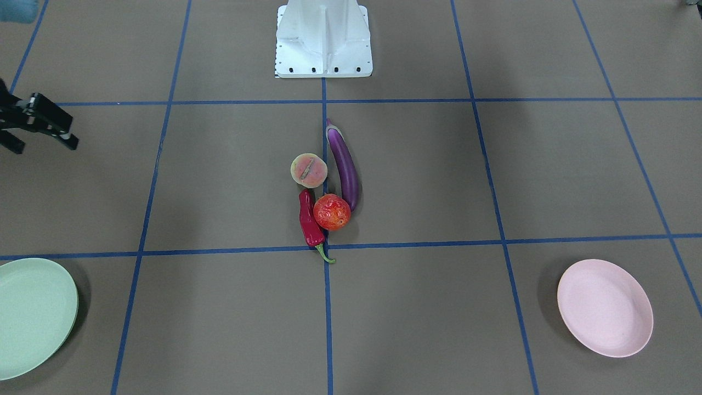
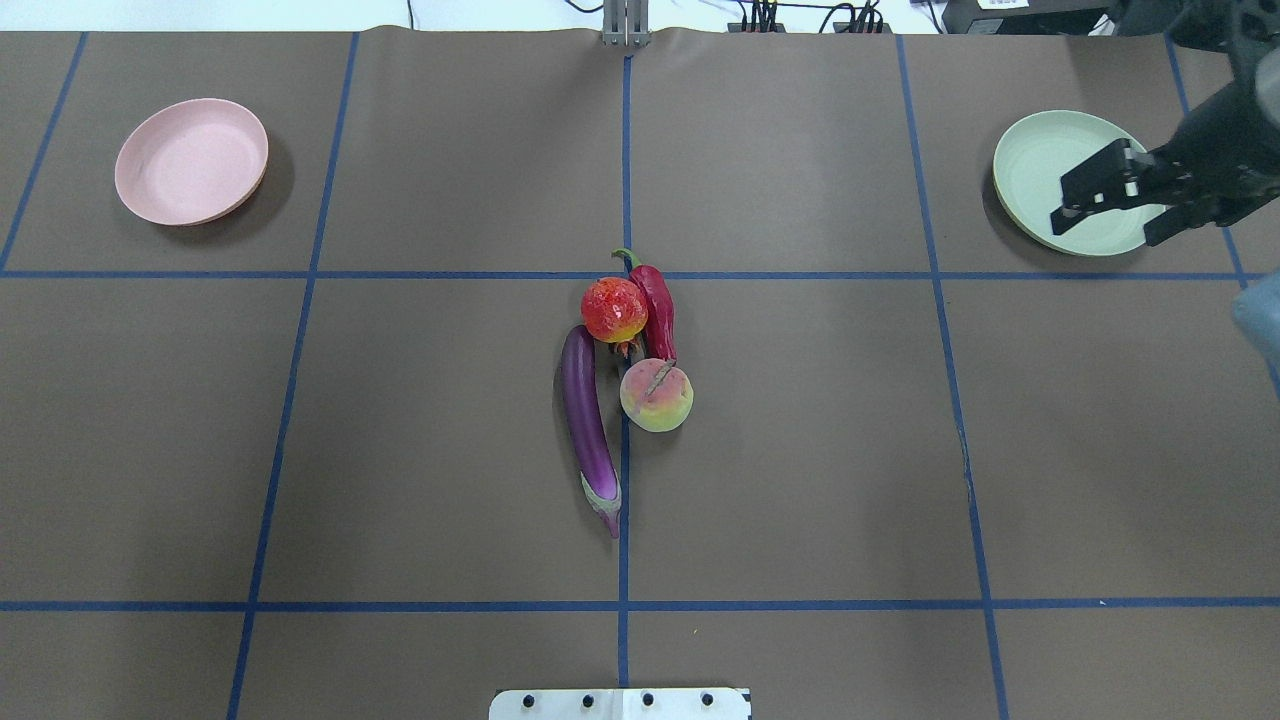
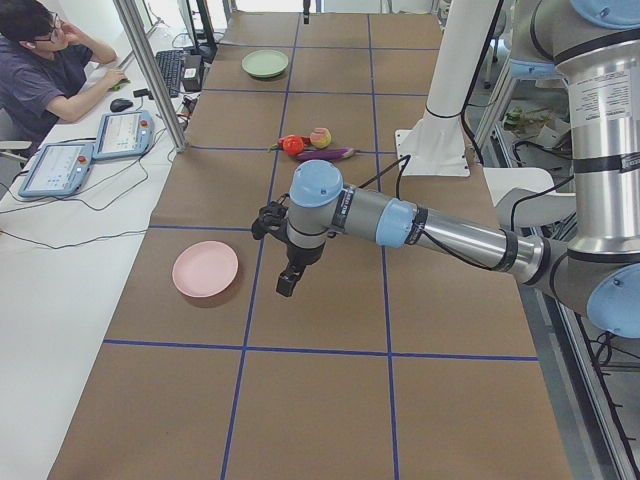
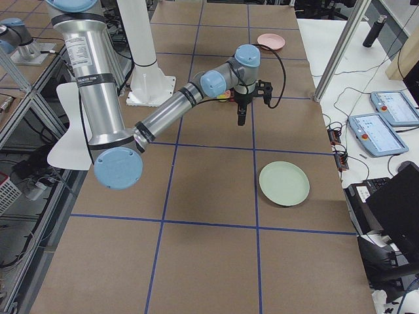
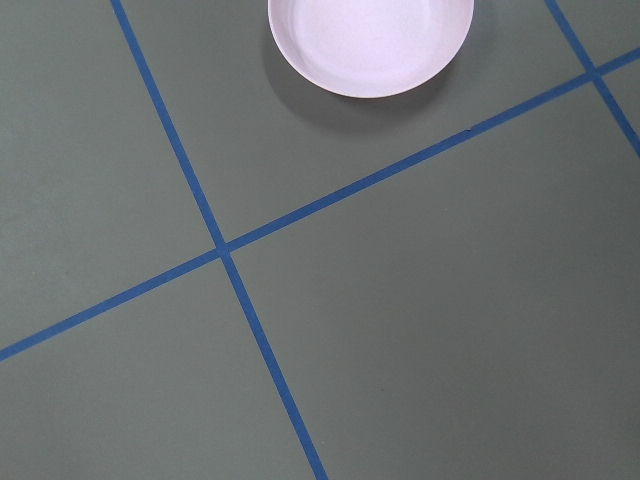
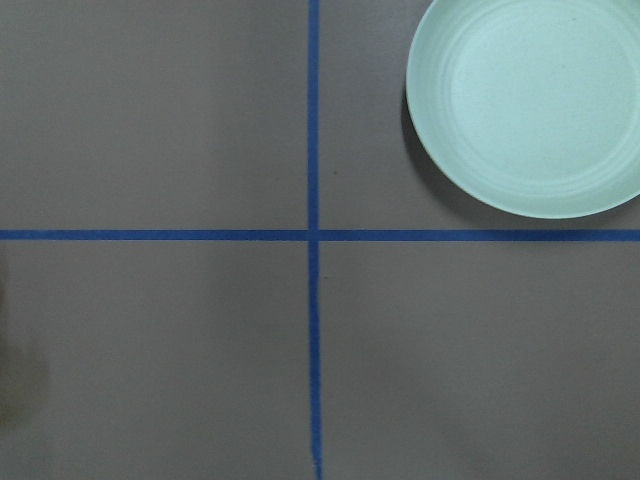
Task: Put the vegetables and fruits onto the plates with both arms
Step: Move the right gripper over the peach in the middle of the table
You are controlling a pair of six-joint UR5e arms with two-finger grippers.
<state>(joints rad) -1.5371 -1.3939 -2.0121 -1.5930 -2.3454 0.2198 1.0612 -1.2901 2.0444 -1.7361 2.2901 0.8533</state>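
Four pieces of produce lie on the table (image 1: pixel 493 164). Two are vegetables: one purple eggplant (image 1: pixel 344 164) and one red chili pepper (image 1: pixel 309 219). Two are fruits: one red-orange fruit (image 1: pixel 331 212) and one pale peach-like fruit (image 1: pixel 309 170). There are two plates, one mint green plate (image 1: pixel 33 315) and one pink plate (image 1: pixel 604 307). There are two arms, the left arm (image 3: pixel 460 235) and the right arm (image 4: pixel 170 108).

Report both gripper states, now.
Left gripper: open, holding nothing.
Right gripper: open, holding nothing.
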